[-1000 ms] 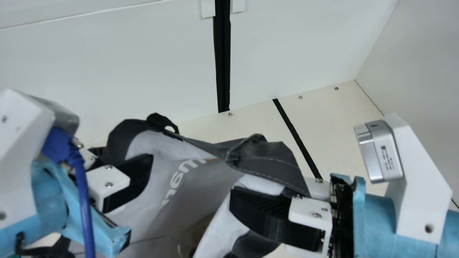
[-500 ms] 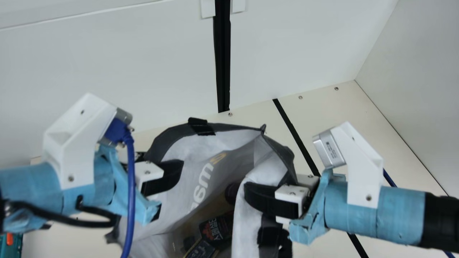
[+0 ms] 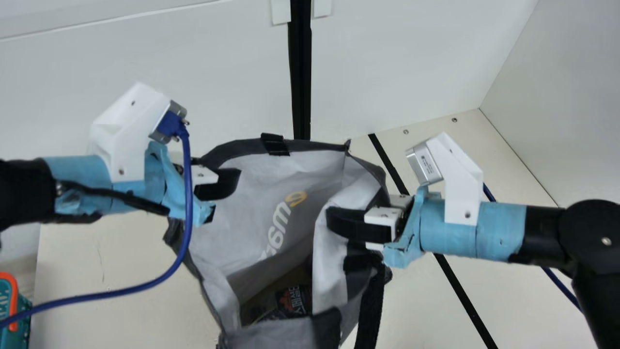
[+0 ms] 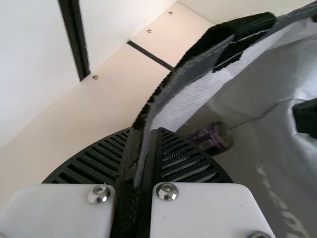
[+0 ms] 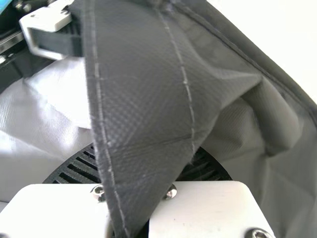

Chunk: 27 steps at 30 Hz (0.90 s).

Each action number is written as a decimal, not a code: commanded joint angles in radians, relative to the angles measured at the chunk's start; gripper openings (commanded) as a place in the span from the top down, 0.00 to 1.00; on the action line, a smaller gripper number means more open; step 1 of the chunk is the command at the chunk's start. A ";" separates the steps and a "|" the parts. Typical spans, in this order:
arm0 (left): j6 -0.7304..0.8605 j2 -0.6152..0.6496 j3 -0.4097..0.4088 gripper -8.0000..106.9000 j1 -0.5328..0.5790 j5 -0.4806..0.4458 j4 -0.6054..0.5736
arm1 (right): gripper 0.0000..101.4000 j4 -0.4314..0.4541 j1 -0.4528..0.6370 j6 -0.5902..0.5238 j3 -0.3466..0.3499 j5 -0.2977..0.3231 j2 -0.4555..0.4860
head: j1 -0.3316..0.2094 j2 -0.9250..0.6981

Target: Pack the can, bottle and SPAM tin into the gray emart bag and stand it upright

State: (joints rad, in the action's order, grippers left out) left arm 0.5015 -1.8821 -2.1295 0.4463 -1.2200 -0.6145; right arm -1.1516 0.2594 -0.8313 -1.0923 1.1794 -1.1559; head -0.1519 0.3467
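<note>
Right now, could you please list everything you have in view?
Bag: one, gray with black trim, mouth open between my hands
Can: one, purple, inside the bag
Printed pack: one, dark with red, deep in the bag
Box-like thing: one, teal and orange, main view's left edge
Table: one, cream, under the bag
Strip: one, black, across the table
Post: one, black, against the back wall
Walls: two, white, behind and at right
Cables: two, blue, one by each arm
Left hand: one, black and white, on the bag's rim
Right hand: one, black and white, opposite side
</note>
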 commanded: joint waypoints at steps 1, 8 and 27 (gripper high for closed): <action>0.007 -0.050 -0.054 1.00 -0.007 0.000 0.005 | 1.00 -0.010 -0.023 -0.106 0.002 -0.042 -0.034 | -0.023 0.002; 0.000 -0.163 -0.195 1.00 -0.038 0.000 0.026 | 1.00 -0.050 -0.130 -0.305 0.003 -0.200 -0.125 | -0.023 0.002; -0.105 -0.382 -0.479 1.00 -0.057 0.000 0.154 | 1.00 -0.182 -0.352 -0.694 -0.080 -0.488 -0.359 | -0.023 0.002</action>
State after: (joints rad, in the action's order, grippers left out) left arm 0.4010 -2.2597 -2.6012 0.3885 -1.2199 -0.4700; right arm -1.3409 -0.0912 -1.5268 -1.1693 0.6955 -1.5039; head -0.1519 0.3467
